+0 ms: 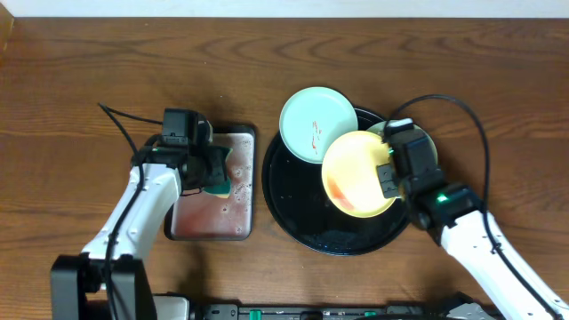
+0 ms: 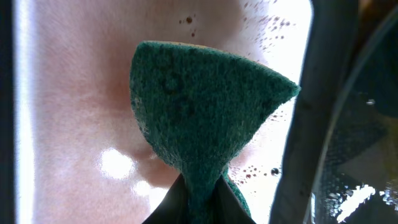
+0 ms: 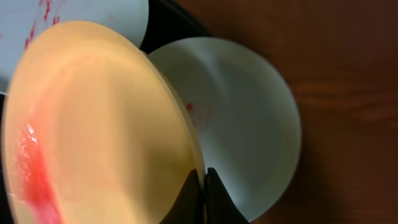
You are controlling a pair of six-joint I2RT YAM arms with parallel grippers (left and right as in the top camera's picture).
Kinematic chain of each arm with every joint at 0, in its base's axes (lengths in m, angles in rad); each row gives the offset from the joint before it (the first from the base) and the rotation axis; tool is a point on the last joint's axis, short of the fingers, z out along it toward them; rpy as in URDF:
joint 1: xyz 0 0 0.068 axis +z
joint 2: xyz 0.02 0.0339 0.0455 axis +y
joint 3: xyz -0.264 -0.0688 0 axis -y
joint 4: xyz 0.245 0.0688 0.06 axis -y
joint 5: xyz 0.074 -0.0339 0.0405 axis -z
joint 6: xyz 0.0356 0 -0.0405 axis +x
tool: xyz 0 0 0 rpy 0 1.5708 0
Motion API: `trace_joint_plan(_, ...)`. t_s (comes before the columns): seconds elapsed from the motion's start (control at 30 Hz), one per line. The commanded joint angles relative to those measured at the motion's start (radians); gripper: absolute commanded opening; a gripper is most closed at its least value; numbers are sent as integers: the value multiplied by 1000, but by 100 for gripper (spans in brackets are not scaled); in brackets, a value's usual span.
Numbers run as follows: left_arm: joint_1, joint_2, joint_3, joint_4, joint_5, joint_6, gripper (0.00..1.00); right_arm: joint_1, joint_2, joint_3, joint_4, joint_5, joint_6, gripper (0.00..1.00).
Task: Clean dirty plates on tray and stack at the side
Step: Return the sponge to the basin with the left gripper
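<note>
My right gripper [image 1: 388, 171] is shut on the rim of the pale yellow plate [image 1: 356, 173], holding it tilted above the black tray [image 1: 293, 213]; red sauce smears its lower left part [image 3: 34, 168]. A mint-blue plate [image 1: 313, 123] with red smears rests on the tray's far rim. A second mint-blue plate [image 3: 249, 130], with a small red spot, lies under my right gripper [image 3: 202, 174], mostly hidden in the overhead view. My left gripper [image 1: 211, 173] is shut on a green sponge [image 2: 199, 118] over the sponge tray [image 1: 213, 213].
The rectangular sponge tray [image 2: 81, 124] holds pinkish, foamy liquid with dark specks. Its dark rim and the black tray's edge [image 2: 354, 155] lie close together at the right of the left wrist view. Brown wooden table [image 1: 71, 80] all around.
</note>
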Motion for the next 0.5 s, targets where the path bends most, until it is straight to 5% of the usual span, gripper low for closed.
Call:
trace_joint_plan(0.0, 3, 37, -10, 8, -15, 21, 11, 111, -12, 29, 19, 267, -39, 1)
trace_joint_plan(0.3, 3, 53, -10, 8, -15, 21, 10, 449, -11, 56, 190, 697, -270, 1)
trace_joint_plan(0.47, 3, 53, -9, 12, -15, 21, 10, 509, -11, 56, 301, 800, -394, 1)
